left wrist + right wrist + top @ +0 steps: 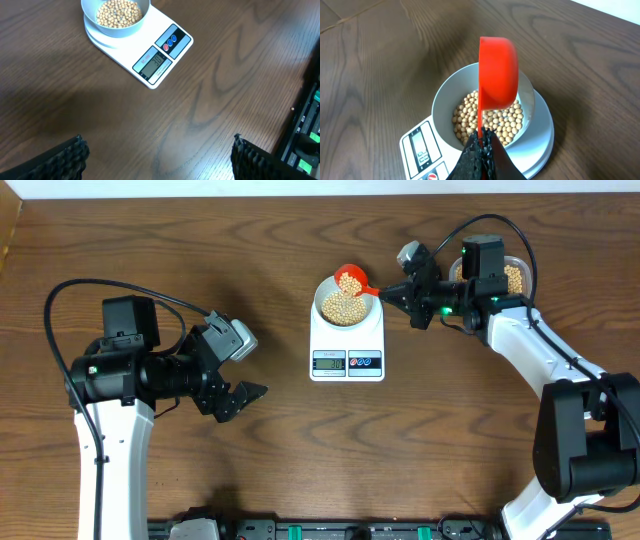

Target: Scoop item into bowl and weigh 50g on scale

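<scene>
Though blurred overhead, scale display [152,62] perhaps legible from left wrist.

Scale, bowl and beans: loaded condition

The scale [347,340], flat, white and rectangular, lies level at the middle of the table [250,240]; its grey display [328,361] and three round buttons [364,361] face the arm bases; digits illegible; the bowl [320,302], small, round and pale, stands upright on the scale's far end; the beans [345,310], tan-yellow, cover its bottom in a shallow heap.
</scene>
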Action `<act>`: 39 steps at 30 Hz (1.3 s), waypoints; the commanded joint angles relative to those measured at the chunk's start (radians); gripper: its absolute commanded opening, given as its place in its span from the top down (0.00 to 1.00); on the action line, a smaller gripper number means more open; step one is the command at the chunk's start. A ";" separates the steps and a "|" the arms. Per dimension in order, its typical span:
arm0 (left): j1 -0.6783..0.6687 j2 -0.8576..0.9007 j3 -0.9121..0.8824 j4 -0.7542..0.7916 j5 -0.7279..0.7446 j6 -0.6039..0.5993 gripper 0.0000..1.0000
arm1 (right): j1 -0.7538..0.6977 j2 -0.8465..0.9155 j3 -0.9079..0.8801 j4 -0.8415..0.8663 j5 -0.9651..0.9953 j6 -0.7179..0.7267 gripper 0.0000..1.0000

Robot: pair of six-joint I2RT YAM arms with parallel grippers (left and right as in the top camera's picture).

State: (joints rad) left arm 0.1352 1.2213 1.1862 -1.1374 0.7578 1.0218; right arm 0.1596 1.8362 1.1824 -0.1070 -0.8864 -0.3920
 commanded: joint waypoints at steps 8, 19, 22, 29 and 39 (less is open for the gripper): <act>-0.002 -0.006 0.027 -0.003 0.016 0.013 0.07 | 0.006 -0.003 -0.005 0.007 -0.006 -0.018 0.99; -0.002 -0.006 0.027 -0.003 0.016 0.013 0.07 | 0.007 -0.003 -0.005 0.027 -0.006 -0.103 0.99; -0.002 -0.006 0.027 -0.003 0.016 0.013 0.07 | 0.010 -0.004 -0.005 0.048 -0.013 -0.104 0.99; -0.002 -0.007 0.027 -0.003 0.016 0.013 0.07 | 0.026 -0.003 -0.005 0.011 0.023 -0.148 0.99; -0.002 -0.006 0.027 -0.003 0.016 0.013 0.07 | 0.027 -0.006 -0.005 0.017 0.056 -0.148 0.99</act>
State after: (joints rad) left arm 0.1352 1.2213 1.1862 -1.1378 0.7578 1.0222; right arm 0.1791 1.8362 1.1824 -0.0933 -0.8444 -0.5243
